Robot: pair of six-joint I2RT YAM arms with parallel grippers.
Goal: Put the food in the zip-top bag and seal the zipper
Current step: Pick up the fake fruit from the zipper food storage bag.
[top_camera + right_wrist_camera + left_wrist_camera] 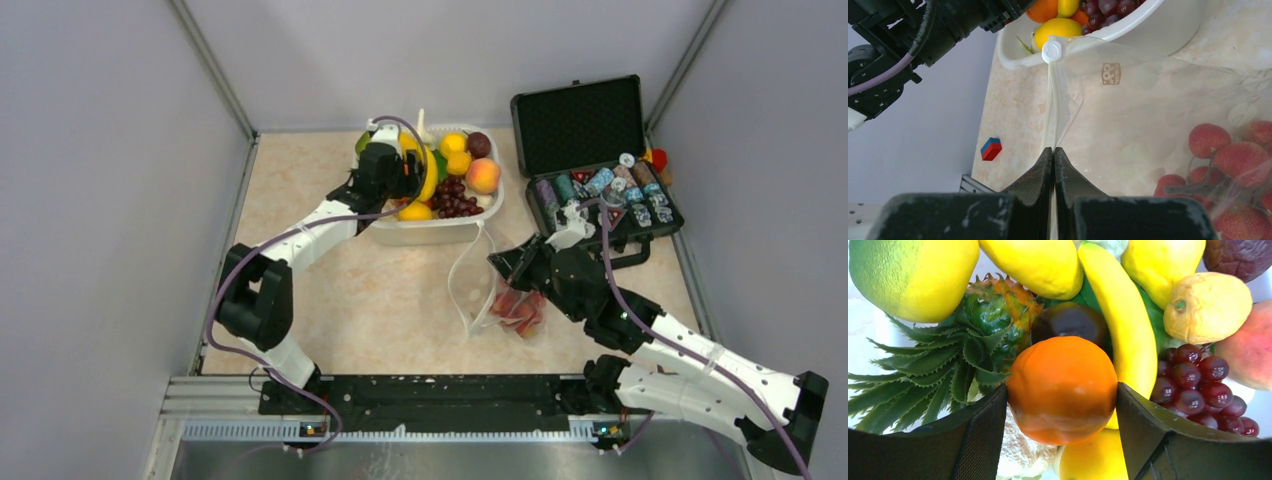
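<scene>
The left pincer point(1062, 389) reached into the white tub point(440, 232), its fingers point(983, 435) spread wide with the orange point(1062, 382) between them, each finger against one side of the fruit. The orange lay in the tub among the other fruit. Just beyond the pincer's right finger ran the banana point(1123, 330), with the dark grapes point(1198, 385) farther to that side and a peach point(1248, 350) past them. Beyond its left finger lay a pineapple point(993, 315), leaves fanning out towards that finger.

The right pincer point(1053, 150) was closed tight, its fingers pinched on the zipper point(1050, 115) of the clear dotted bag point(1148, 100). The whitish strip ran straight ahead from the fingertips to a round white slider point(1051, 51) near the tub's rim. The bag spread over the bench point(380, 300) to the right of this pincer, with the lychees point(1207, 140) inside it. A small red and blue block point(991, 148) sat on the bench to the pincer's left. Beyond the right pincer, beside the tub, stood an open black case point(580, 125).
</scene>
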